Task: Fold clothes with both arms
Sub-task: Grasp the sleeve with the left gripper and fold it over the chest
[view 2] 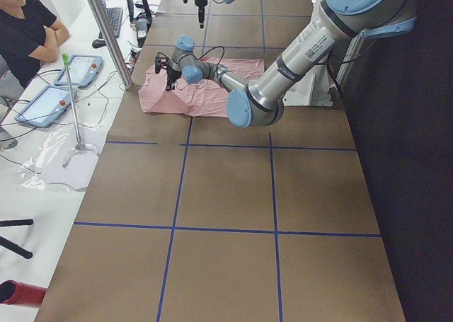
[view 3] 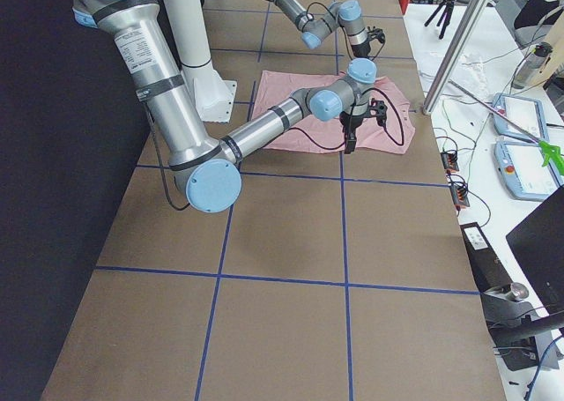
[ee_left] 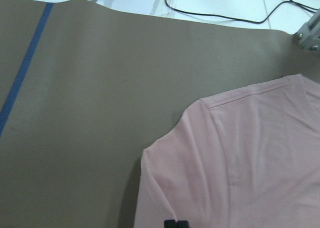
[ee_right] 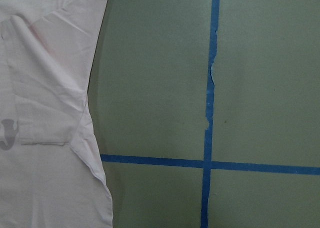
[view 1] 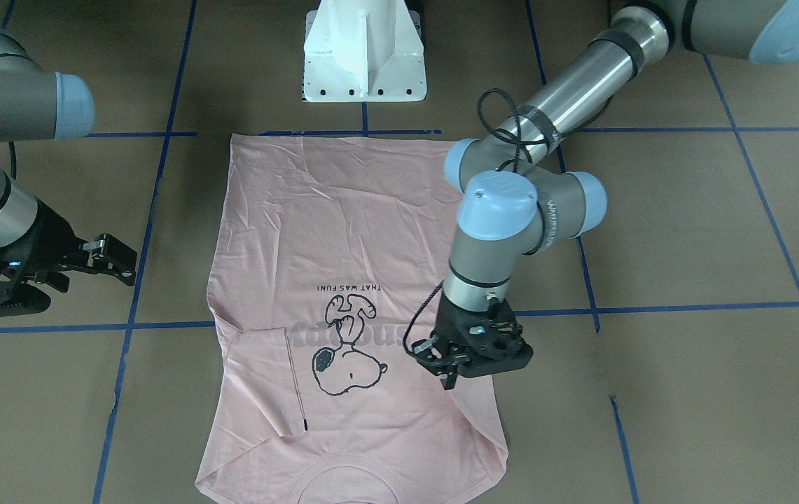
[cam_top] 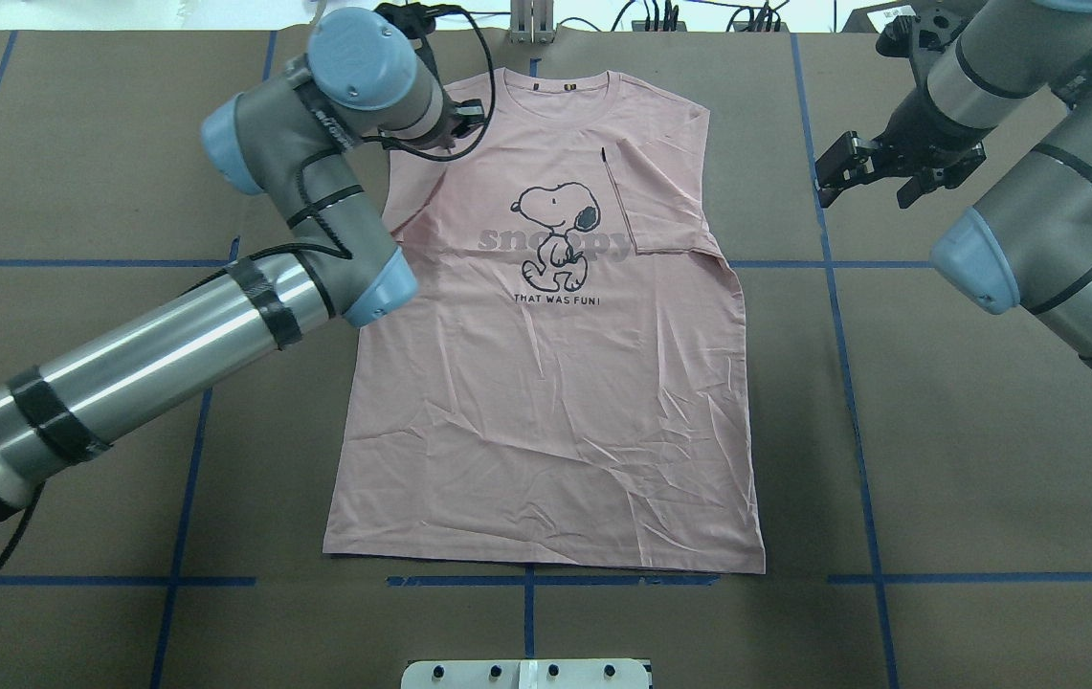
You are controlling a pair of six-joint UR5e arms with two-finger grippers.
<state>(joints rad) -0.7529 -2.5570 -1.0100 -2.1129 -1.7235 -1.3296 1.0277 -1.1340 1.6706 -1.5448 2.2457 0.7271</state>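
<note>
Left claw [view 1: 447, 372] pinched narrow at the T-shirt [view 1: 343, 231] sleeve edge directly beneath; grip on cloth unconfirmed. Right claw [cam_top: 863, 185] spread wide, shirt well aside. Risk: an empty lift, or dragging the garment askew.

brown table [cam_top: 986, 431] (blue tape grid [cam_top: 986, 578]), white pedestal [view 1: 364, 63], seated person [view 2: 25, 35] by tablets [view 2: 44, 104].

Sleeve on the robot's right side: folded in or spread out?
Folded in. The sleeve lies flat on the T-shirt front, its hem over the end of the grey lettering, in both the overhead and front views.
</note>
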